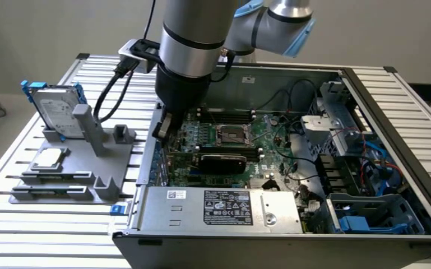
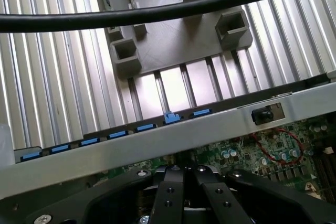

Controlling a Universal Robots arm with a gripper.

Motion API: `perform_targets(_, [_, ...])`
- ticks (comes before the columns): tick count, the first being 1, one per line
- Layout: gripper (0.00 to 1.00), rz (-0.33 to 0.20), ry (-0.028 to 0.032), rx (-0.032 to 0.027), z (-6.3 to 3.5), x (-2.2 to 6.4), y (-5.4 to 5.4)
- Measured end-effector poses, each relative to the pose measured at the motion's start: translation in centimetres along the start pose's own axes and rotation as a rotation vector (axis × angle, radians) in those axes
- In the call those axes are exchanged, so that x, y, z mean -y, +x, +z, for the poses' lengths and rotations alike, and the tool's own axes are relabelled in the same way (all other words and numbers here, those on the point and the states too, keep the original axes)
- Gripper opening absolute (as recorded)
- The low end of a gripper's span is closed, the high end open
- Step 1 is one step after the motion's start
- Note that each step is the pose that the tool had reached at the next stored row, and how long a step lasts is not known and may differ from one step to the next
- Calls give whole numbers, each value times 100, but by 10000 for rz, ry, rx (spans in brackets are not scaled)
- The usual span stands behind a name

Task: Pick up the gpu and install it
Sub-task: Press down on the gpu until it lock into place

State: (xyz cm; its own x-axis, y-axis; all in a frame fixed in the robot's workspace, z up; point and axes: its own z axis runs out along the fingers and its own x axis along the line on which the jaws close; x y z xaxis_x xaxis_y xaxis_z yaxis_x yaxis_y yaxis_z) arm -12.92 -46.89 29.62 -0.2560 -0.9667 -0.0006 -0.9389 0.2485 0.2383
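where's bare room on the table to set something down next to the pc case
Bare ribbed table lies in front of the grey fixture tray, and more behind the hard drive. The strip between tray and case is narrow. Inside the case, the motherboard is crowded, with the arm above.

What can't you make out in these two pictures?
Exterior view: a corner of the green motherboard, hidden behind the grey and black robot arm.
Exterior view: the label print on the silver power supply box, too small.
Wrist view: what lies beneath the black pincer, cut off by the picture's edge.
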Motion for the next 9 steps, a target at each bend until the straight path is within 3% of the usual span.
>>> perform_targets(7, [11,123,8,-12,45,12,0])
perform_targets(9, [11,155,-14,-17,37,11,-2])
